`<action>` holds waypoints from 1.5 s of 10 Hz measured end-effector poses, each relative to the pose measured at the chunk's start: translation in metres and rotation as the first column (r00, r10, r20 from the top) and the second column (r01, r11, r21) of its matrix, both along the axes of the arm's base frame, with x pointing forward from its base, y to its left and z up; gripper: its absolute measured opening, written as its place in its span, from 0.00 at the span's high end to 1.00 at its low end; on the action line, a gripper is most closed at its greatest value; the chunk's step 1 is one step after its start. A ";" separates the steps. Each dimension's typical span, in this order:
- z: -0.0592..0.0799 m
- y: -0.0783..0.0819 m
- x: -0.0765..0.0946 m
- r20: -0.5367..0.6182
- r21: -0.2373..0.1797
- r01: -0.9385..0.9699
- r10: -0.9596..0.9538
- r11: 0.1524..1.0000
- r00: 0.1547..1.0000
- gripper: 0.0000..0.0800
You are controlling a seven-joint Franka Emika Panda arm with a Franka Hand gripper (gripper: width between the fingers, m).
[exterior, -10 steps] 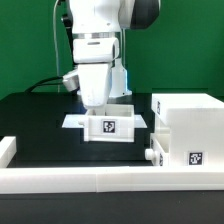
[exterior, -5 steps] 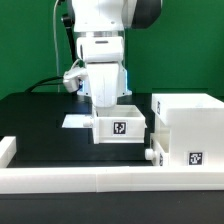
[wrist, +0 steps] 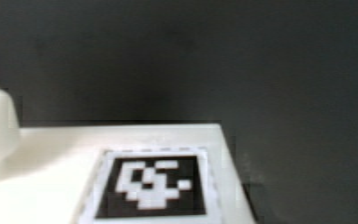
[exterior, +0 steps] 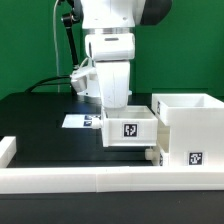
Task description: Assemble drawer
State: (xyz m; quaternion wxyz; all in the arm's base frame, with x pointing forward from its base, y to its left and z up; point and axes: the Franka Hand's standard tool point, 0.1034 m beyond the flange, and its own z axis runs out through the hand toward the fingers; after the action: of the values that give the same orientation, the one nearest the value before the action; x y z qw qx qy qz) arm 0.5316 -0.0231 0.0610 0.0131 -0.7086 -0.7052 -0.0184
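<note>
My gripper reaches down into a small white open-top tray with a black-and-white tag on its front, and is shut on the tray's wall. The tray hangs just above the table, close against the exterior view's left side of the white boxy housing. The housing carries a tag low on its front, and a small knob sticks out low on its left side. In the wrist view only the tray's white face with its tag shows. The fingertips are hidden.
The marker board lies flat on the black table behind the tray, partly covered by it. A long low white rail runs along the table's front edge, with a raised end at the exterior view's left. Cables hang behind the arm.
The arm has carried the tray toward the exterior view's right, off the marker board and up to the housing's side. The housing has not moved.
</note>
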 end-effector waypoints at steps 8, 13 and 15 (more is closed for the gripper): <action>-0.003 -0.002 0.008 -0.028 0.004 -0.004 0.004 1.000 1.000 0.95; -0.001 0.005 0.016 -0.032 0.006 0.007 -0.007 1.000 0.999 0.95; 0.000 0.008 0.017 -0.031 0.006 0.003 -0.003 1.000 1.000 0.95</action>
State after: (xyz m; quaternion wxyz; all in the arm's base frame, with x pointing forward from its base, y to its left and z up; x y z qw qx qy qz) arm 0.5483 -0.0149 0.0606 0.0262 -0.7098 -0.7038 -0.0094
